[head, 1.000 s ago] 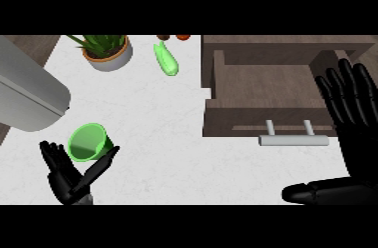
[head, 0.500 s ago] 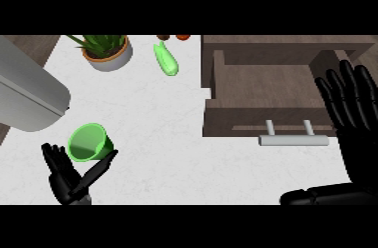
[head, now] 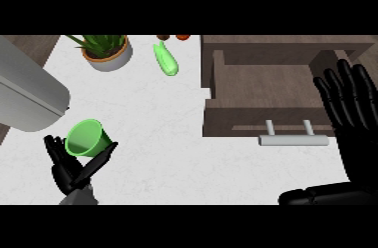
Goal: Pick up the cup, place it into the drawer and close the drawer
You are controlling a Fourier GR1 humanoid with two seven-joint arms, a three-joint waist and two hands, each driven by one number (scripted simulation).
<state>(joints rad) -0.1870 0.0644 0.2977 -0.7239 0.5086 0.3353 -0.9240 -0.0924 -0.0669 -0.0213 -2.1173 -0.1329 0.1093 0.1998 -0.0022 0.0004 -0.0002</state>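
The green cup (head: 87, 138) stands on the white counter (head: 162, 157) at the lower left, its mouth facing up and to the left. My left hand (head: 72, 171) is right in front of it, with straight fingers (head: 56, 149) at the cup's left edge and the thumb (head: 103, 156) across its base. I cannot tell whether they touch it. The brown drawer (head: 266, 87) is pulled out at the upper right, with nothing inside and a grey handle (head: 291, 139) on its front. My right hand (head: 348, 99) hangs open over the drawer's right side, fingers spread and pointing away.
A potted plant (head: 108, 53) and a green cucumber (head: 167, 60) lie at the counter's far edge, beside small red and brown items (head: 174, 37). A large grey rounded body (head: 28, 102) slants across the left side, just behind the cup.
The right hand has drifted slightly over the drawer. The left hand has moved forward, and the cup has shifted slightly forward and left.
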